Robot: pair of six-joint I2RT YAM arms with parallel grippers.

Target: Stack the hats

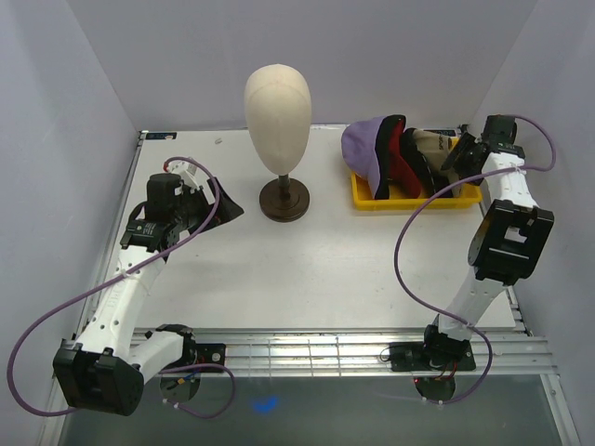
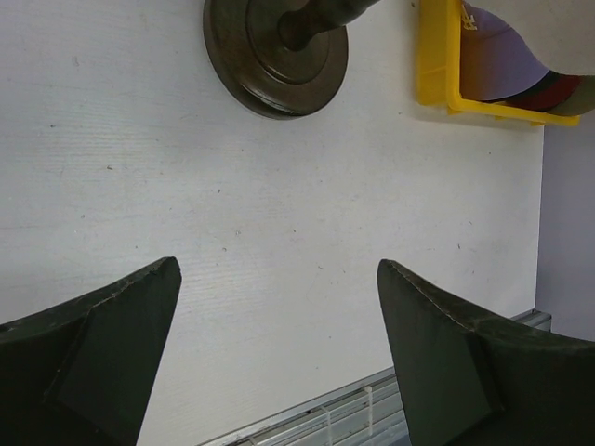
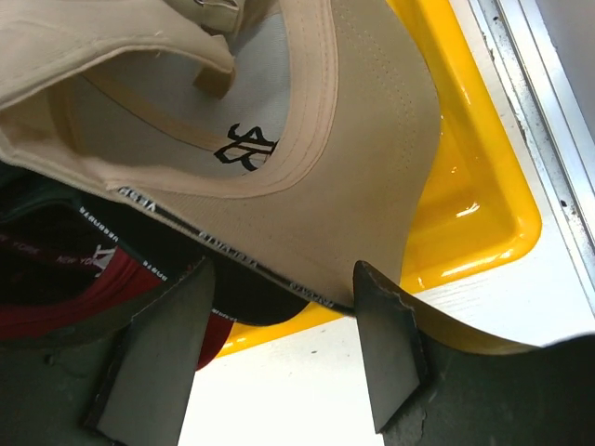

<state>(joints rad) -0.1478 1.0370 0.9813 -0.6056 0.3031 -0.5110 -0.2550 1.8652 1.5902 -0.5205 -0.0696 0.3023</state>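
Several hats stand on edge in a yellow tray (image 1: pixel 418 199) at the back right: a lavender one (image 1: pixel 361 144), a red one (image 1: pixel 397 153), a black one (image 1: pixel 416 163) and a beige one (image 1: pixel 432 142) at the right end. My right gripper (image 1: pixel 462 153) hangs at that right end. In its wrist view the beige hat (image 3: pixel 363 167) reaches down between the tips of my right gripper (image 3: pixel 284 269), whose jaws stand apart, the right fingertip (image 3: pixel 372 288) touching the hat's edge. My left gripper (image 2: pixel 279 269) is wide open over bare table, holding nothing.
A beige mannequin head (image 1: pixel 277 102) on a dark round stand (image 1: pixel 284 200) stands at the back centre, just right of my left gripper (image 1: pixel 228 209). White walls close in the table on three sides. A metal rail (image 1: pixel 325 348) runs along the near edge.
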